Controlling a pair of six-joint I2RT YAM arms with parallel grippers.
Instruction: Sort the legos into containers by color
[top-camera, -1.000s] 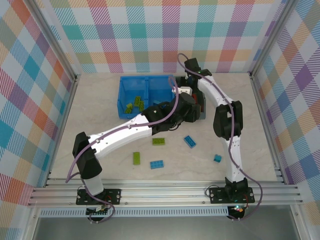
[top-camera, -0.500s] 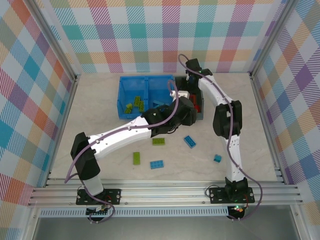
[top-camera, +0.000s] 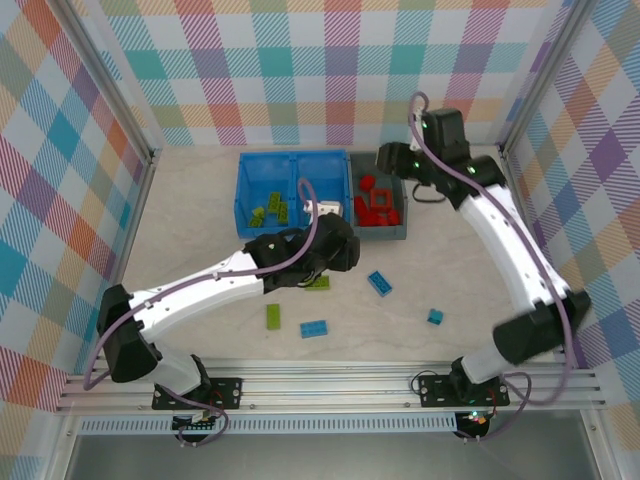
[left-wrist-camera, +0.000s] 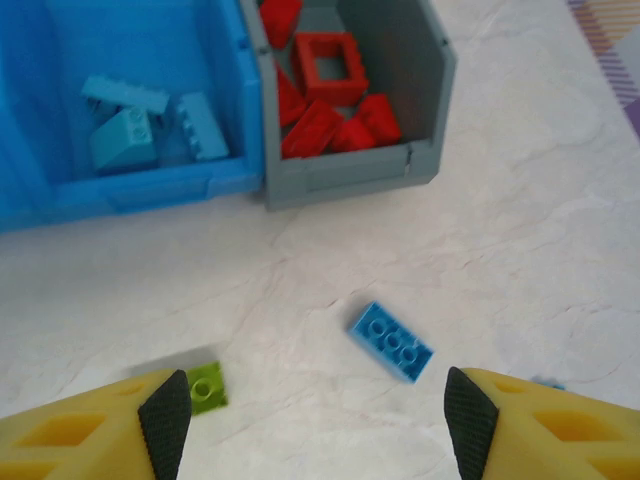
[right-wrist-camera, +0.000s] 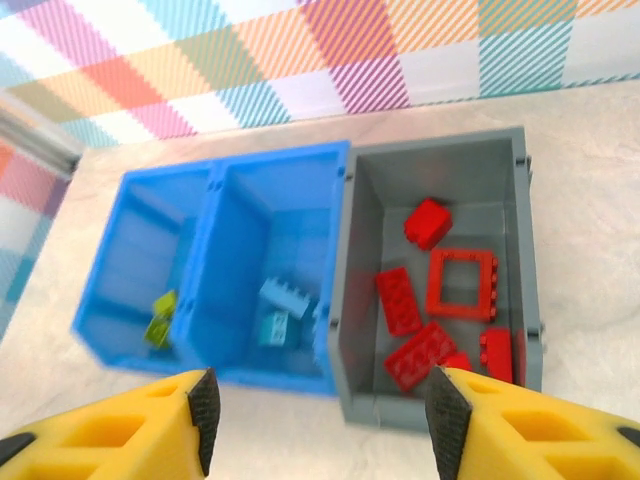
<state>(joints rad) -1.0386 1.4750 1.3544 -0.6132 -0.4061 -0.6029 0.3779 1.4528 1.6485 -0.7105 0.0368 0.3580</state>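
Right tool (right-wrist-camera: 320, 415) now above grey bin (right-wrist-camera: 440, 170)

Bright, even light is falling from overhead — shadows on the pale worktop (top-camera: 200, 200) are lying soft and short. The left wrist view is looking slightly hazy, and the left tool (left-wrist-camera: 317, 420) is sitting out of focus at its bottom edge.

Plaid walls (top-camera: 300, 60), marbled beige tabletop (top-camera: 200, 200), aluminium rails (top-camera: 330, 380).

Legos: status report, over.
Left pincer open, empty, blue brick ahead. Right pincer open, empty. Five legos loose on table. Nothing blocking.
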